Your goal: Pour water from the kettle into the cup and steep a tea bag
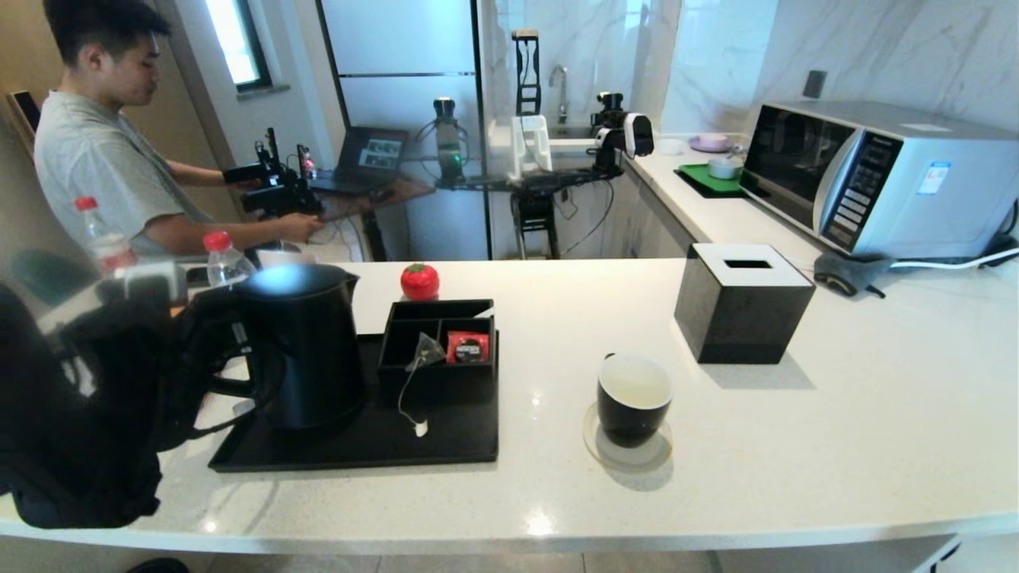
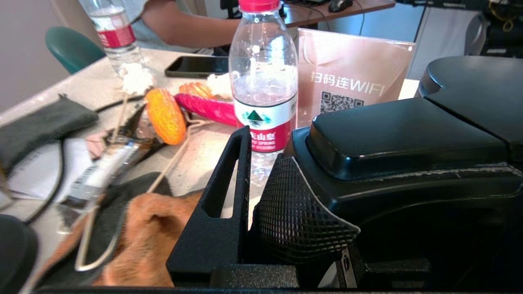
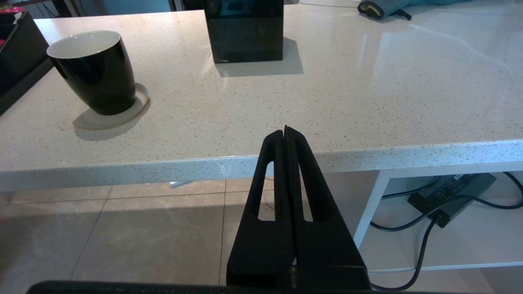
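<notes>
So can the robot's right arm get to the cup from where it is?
Probably yes. The right gripper sits below the counter edge with its fingers pressed together. The cup stands alone on its coaster, the tissue box well behind it. It would have to rise first.

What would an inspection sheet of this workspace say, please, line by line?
Surface: white speckled counter.
Job's things: kettle upright on black tray; cup upright on coaster, beside tray; tea bag in organizer box, string hanging onto tray.
Clutter: tissue box, red sachet, water bottle.
Grippers: left gripper at kettle's handle; right gripper shut, before counter's edge, above floor.
Cables: white cable by microwave; power adapter with black cables under counter.
Surroundings: person behind counter.
</notes>
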Robot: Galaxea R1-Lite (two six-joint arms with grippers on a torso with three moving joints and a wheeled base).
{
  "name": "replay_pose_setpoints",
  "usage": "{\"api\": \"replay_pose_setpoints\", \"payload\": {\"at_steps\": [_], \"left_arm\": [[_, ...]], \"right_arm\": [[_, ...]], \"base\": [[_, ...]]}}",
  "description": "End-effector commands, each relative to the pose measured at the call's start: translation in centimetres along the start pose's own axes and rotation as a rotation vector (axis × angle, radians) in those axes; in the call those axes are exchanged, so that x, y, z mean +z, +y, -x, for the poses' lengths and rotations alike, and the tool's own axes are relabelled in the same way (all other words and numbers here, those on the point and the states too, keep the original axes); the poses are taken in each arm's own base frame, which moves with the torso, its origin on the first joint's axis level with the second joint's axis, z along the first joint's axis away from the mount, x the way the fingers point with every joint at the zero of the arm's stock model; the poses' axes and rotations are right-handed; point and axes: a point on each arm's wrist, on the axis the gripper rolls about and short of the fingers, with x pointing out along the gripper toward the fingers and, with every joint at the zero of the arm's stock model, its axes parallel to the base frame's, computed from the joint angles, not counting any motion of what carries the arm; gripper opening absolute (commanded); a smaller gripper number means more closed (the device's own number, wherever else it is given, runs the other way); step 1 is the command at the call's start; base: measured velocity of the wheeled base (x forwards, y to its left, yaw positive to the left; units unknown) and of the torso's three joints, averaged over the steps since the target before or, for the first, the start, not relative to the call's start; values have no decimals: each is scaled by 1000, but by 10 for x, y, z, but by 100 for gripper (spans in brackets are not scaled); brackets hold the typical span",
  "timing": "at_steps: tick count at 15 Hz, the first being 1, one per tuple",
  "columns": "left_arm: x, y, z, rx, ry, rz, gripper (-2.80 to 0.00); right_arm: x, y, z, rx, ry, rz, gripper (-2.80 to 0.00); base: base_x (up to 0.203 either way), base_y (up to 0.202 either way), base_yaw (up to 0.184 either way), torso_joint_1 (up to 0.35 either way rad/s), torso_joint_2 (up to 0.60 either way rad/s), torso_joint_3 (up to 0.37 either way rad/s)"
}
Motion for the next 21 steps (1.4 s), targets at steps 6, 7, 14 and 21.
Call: {"api": "replay_pose_setpoints", "payload": {"at_steps": [6, 7, 14, 21], "left_arm": [[-12, -4, -7, -4, 3, 13, -280], [-13, -3, -6, -4, 8, 12, -280], [-16, -3, 12, -22, 52, 12, -280], [-16, -3, 16, -22, 58, 12, 0]], "right_arm": [[0, 0, 0, 0, 0, 0, -280], [0, 0, 0, 0, 0, 0, -280], [0, 0, 0, 0, 0, 0, -280], [0, 0, 0, -1, 0, 0, -280]], "base": [[0, 0, 0, 0, 0, 0], [0, 0, 0, 0, 0, 0], [0, 0, 0, 0, 0, 0], [0, 0, 0, 0, 0, 0]]}}
